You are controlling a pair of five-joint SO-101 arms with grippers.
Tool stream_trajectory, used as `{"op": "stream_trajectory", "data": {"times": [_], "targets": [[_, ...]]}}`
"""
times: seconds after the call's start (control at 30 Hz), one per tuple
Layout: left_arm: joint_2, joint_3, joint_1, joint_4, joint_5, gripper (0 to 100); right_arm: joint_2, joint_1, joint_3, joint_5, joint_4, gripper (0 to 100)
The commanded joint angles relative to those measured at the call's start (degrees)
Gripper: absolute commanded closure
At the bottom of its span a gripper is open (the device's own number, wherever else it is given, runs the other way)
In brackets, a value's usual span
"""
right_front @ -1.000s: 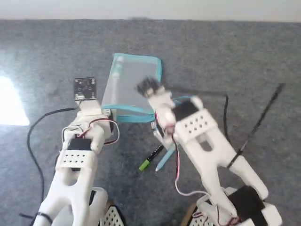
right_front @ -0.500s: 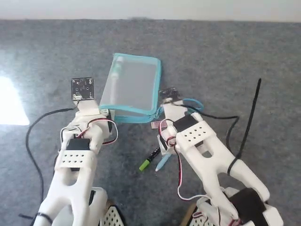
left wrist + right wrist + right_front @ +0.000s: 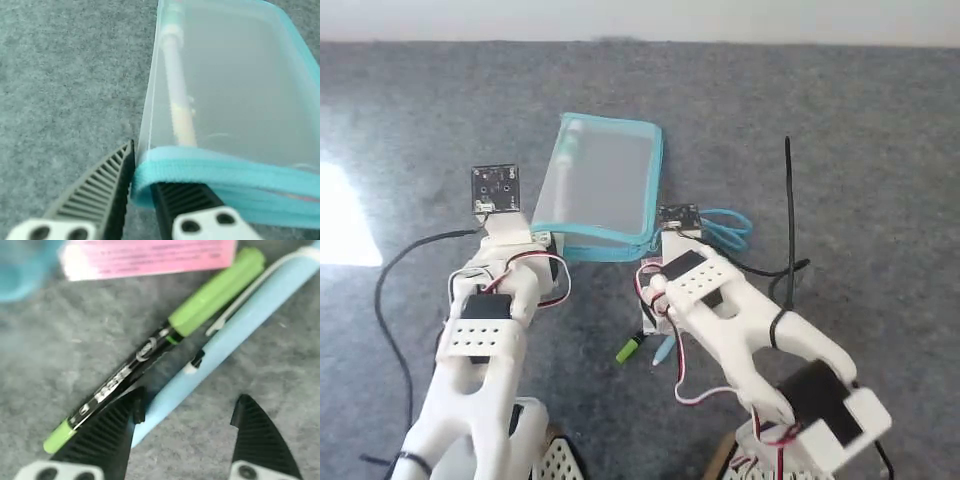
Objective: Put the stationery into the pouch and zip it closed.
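A clear pouch (image 3: pixel 603 188) with a teal zip edge lies on the grey felt, one pen (image 3: pixel 176 100) inside it along its side. My left gripper (image 3: pixel 142 197) is shut on the pouch's near corner at the teal edge (image 3: pixel 210 172). My right gripper (image 3: pixel 187 415) hangs open just above the stationery. A light blue pen (image 3: pixel 240 325) lies between its fingers, touching one of them. A black marker with green ends (image 3: pixel 165 337) lies alongside, and a pink eraser (image 3: pixel 150 257) sits beyond. From above, the green marker tip (image 3: pixel 628 348) and blue pen (image 3: pixel 665 348) peek from under the right arm.
A looped teal cord lies right of the pouch. A black cable (image 3: pixel 788 215) rises from the right arm, another (image 3: pixel 395 275) trails left of the left arm. Bare grey mat lies beyond the pouch and to both sides.
The right arm has drawn back from the pouch's mouth and dropped over the pens. The left arm and the pouch have stayed put.
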Motion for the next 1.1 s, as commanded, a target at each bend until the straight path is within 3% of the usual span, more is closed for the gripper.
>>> {"op": "stream_trajectory", "data": {"times": [0.0, 0.07, 0.2, 0.3, 0.53, 0.67, 0.8, 0.97, 1.07], "targets": [[-0.5, -2.4, -0.6, 0.6, 0.8, 99, 0.4, 2.9, -1.3, -0.3, -0.1, 73.6], [-0.4, -2.4, -0.6, 0.6, 0.8, 99, 0.5, 5.4, -1.3, 2.7, 0.2, 79.0], [-0.4, -2.3, -0.6, 0.6, 0.8, 99, 0.7, 11.6, -1.3, 16.7, 0.0, 99.8], [-0.4, -2.3, -0.6, 0.5, 0.8, 99, 0.5, 17.5, -1.0, 26.3, 0.9, 94.4], [-0.4, -2.3, -0.7, 0.5, 0.8, 99, -4.1, 28.3, -8.8, 52.7, 8.8, 99.1], [-0.4, -2.2, -0.7, 0.5, 0.7, 99, -5.6, 30.9, -9.1, 53.5, 8.8, 98.8], [-0.4, -2.3, -0.7, 0.5, 0.7, 99, -5.8, 28.4, -9.4, 57.1, 16.2, 97.2], [-0.4, -2.3, -0.7, 0.5, 0.6, 99, -5.8, 27.6, -9.1, 52.7, 17.0, 84.4], [-0.4, -2.2, -0.7, 0.5, 0.6, 99, -5.9, 27.3, -9.0, 51.3, 17.0, 83.1]]}}
